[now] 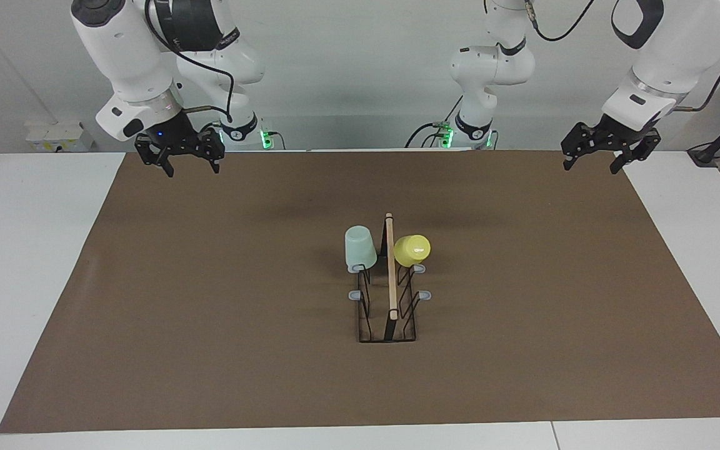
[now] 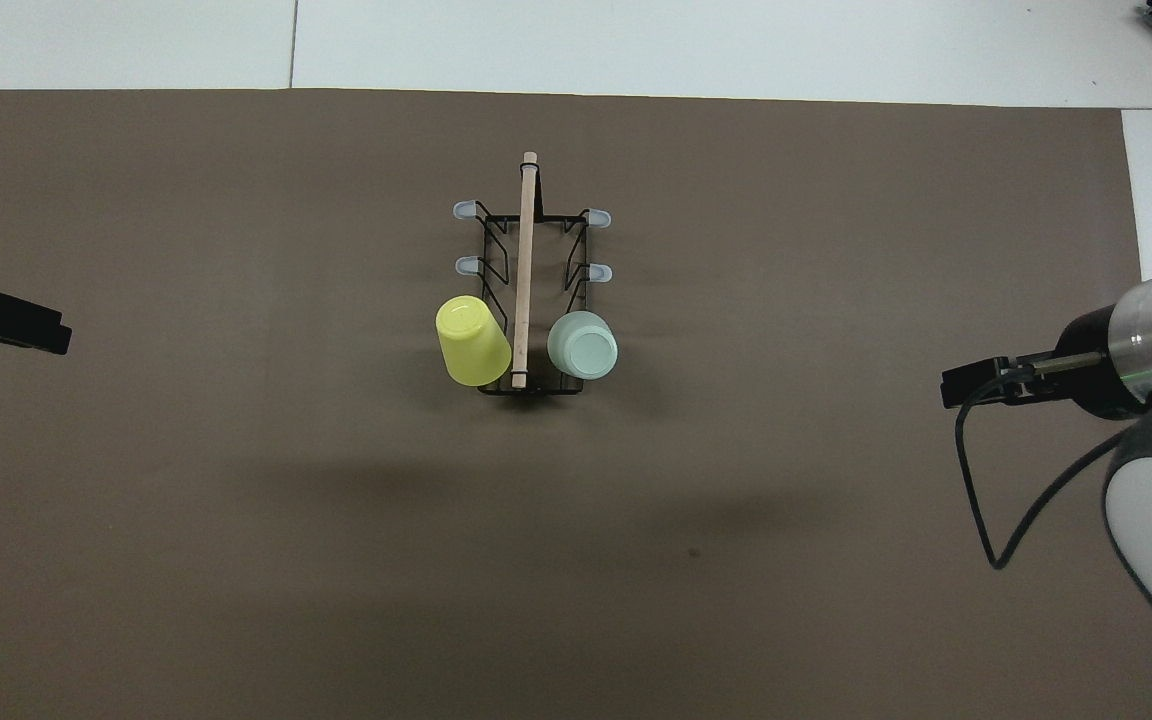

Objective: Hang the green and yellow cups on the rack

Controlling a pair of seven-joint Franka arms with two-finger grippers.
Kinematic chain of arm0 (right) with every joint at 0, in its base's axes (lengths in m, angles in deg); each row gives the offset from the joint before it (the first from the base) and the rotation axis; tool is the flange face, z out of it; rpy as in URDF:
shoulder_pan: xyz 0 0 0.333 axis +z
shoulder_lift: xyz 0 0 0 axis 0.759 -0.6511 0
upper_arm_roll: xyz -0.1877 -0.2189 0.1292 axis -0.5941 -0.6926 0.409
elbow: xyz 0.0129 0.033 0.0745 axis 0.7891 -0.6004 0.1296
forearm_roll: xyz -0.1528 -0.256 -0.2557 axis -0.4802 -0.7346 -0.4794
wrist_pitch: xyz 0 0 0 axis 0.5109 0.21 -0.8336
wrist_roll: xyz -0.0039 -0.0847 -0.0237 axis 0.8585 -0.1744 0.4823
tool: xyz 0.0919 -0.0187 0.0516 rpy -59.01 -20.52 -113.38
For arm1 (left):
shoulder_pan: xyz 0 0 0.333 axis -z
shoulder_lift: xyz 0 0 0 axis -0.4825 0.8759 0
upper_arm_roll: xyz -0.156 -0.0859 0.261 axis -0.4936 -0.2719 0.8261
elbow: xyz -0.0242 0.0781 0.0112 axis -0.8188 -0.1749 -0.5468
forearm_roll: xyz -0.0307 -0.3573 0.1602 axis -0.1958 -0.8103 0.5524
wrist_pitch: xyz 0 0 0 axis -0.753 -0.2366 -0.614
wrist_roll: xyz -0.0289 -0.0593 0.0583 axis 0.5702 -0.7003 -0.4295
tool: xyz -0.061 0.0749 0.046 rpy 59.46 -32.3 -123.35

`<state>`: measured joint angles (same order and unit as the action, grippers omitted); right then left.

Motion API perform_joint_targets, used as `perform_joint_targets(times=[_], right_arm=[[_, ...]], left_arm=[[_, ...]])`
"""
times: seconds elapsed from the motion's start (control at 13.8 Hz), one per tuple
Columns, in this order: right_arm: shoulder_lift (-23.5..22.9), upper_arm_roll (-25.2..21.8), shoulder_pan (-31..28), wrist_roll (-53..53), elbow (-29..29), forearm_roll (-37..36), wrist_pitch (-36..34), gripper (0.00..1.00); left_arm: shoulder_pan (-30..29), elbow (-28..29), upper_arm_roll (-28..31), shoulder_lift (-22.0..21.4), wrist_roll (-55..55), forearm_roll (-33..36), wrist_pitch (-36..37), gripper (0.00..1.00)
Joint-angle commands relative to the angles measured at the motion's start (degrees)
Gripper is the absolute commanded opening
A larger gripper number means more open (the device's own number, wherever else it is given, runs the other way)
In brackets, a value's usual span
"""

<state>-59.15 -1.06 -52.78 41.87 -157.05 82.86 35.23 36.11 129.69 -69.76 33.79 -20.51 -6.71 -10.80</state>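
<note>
I see the rack point(image 1: 389, 294) standing near the middle of the bench point(image 1: 41, 250), on the brown mat point(image 1: 210, 312) that covers most of it, with its wooden rod point(image 1: 390, 265) running from the robots' edge of the bench toward the edge away from them. Both cups are already on the rack, upside down, on the two prongs at the end nearest to the robots. The green cup point(image 1: 360, 249) hangs on the side toward the right arm's end of the bench and sits almost upright, its flat bottom facing up. The yellow cup point(image 1: 412, 249) hangs on the side toward the left arm's end and is tilted outward, away from the rod. The rod passes between the two cups, and the four other grey-tipped prongs point(image 1: 355, 295) carry nothing. The right gripper point(image 1: 180, 164) hangs in the air over the mat, about as far from the robots' edge as the cups, toward the right arm's end, with its fingers spread apart and nothing between them. The left gripper point(image 1: 607, 155) hangs toward the left arm's end, about as far from the robots' edge as the cups, at the border of the mat, also with its fingers spread and nothing in them. Both grippers are well apart from the rack.
</note>
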Motion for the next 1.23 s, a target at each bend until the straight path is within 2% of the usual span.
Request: perform_joint_targets(times=[0.0,0.65,1.16], right_arm=[[-3.02,0.55,-0.47,1.39,4.20,-1.45,-2.37,1.00],[-4.34,0.11,-0.74,1.39,6.22,-1.45,-5.18,1.00],[-4.34,0.02,-0.73,1.31,6.22,-1.45,-4.56,1.00]], left_arm=[[-0.14,0.81,-0.09,-0.90,-0.57,-0.27,0.29,1.00],[0.56,0.72,-1.84,-1.95,0.13,-0.27,1.43,1.00],[-0.23,0.54,-1.84,-1.42,0.31,-0.79,-3.23,1.00]])
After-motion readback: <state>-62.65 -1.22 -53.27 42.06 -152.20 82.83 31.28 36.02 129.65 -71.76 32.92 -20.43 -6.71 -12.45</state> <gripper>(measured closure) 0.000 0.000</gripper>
